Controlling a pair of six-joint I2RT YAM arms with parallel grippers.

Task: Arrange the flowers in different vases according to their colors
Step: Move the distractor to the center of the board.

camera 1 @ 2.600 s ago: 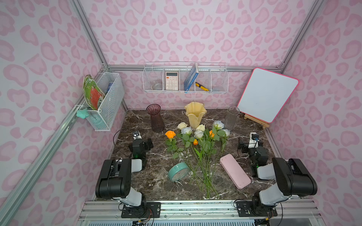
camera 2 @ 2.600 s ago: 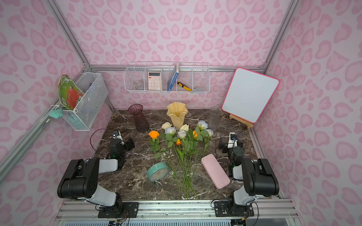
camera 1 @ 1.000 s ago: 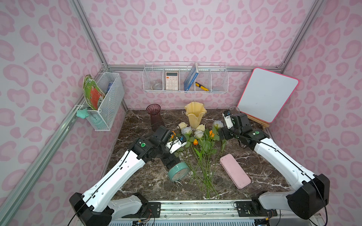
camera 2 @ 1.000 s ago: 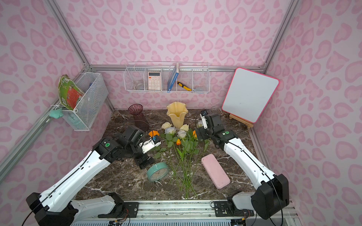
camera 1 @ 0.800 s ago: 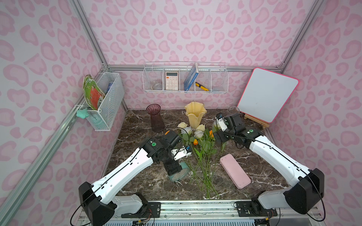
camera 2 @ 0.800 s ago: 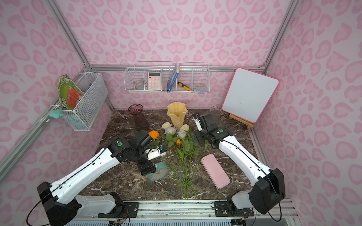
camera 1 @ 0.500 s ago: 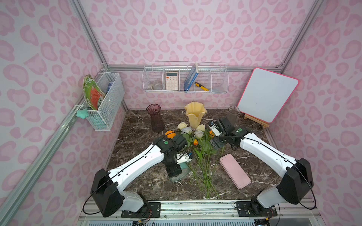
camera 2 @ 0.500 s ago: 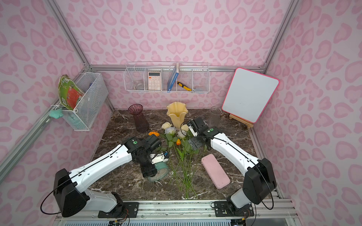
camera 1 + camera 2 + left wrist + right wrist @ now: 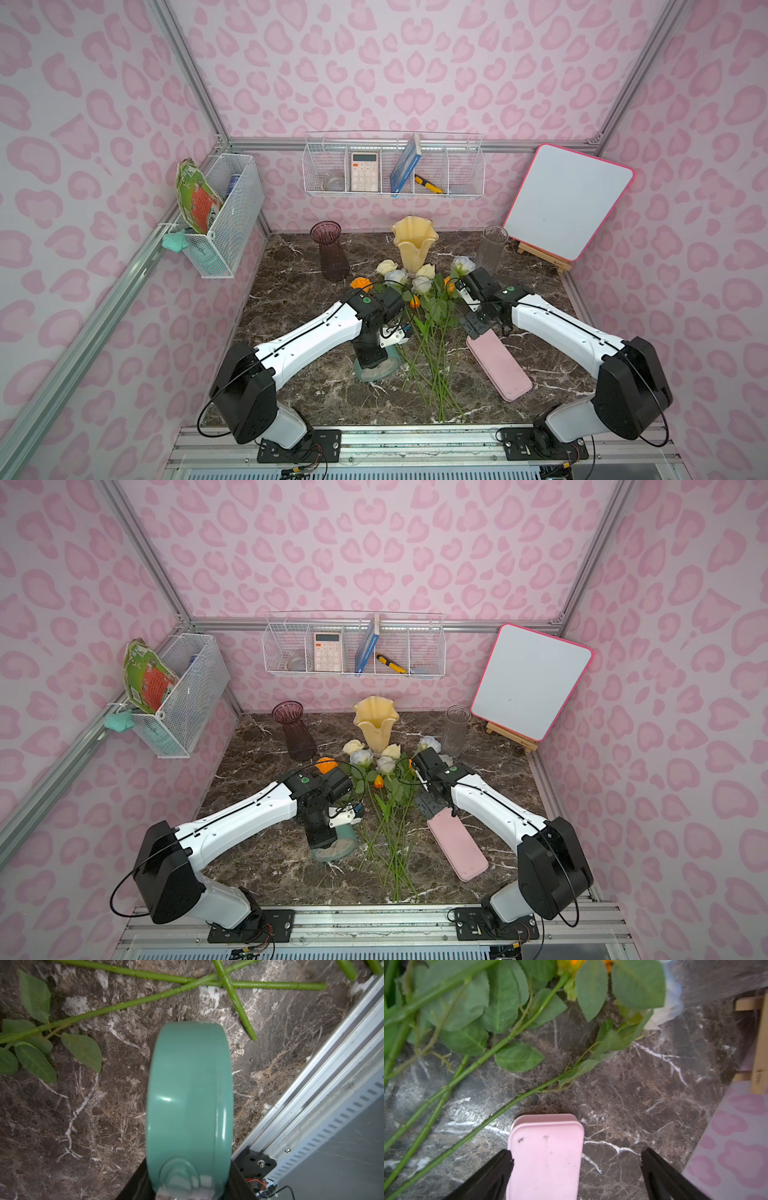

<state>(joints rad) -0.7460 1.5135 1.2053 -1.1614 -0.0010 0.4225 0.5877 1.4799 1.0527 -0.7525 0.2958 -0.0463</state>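
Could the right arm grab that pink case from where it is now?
Probably yes: the right hand hangs open at one end of the pink case, with nothing in between.

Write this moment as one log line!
left fingers: gripping teal disc | right fingers: open over pink case | flowers: on table

Left arm (image 9: 307, 336), right arm (image 9: 561, 328): same build. White link shells, small dark screw dots along them. Black joint housings; large rounded black shoulder block (image 9: 245, 395) each. Green dot (image 9: 365, 298) on each elbow housing. Thin black cables loop loose. Black base plates (image 9: 299, 446), silver screws. Right gripper (image 9: 576, 1152): fingers (image 9: 492, 1174) black, tapered.
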